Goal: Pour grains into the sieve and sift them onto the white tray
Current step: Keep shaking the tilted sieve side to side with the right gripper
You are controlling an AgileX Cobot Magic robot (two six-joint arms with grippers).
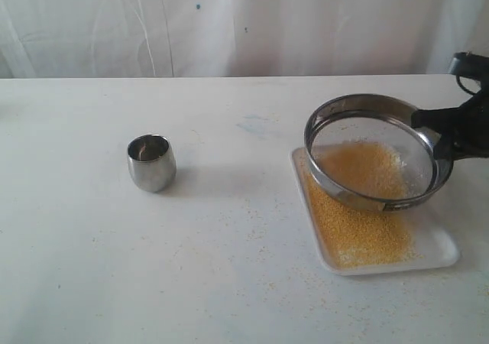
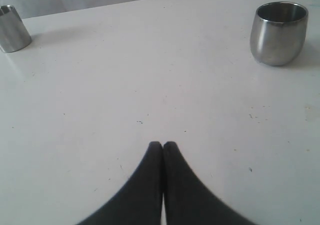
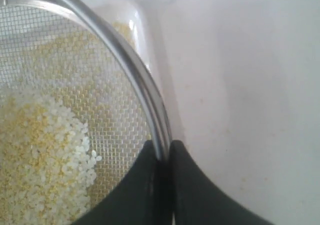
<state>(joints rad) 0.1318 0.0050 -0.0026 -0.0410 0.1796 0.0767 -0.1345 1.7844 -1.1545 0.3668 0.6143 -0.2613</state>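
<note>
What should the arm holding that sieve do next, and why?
Probably a gentle sideways shake of the sieve over the white tray. The right gripper is clamped on its rim, the sieve hangs tilted above the tray, and yellow grains mixed with paler bits lie in it, so more fine stuff likely can fall through.

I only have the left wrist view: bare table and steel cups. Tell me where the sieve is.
Observer: The sieve is tilted over the white tray, on the right of the exterior view.
Operator: Report what's holding it.
Observer: The right gripper is shut on its rim.
Operator: Now give me the grains.
Observer: Yellow grains cover much of the tray; paler coarse bits lie inside the sieve.
</note>
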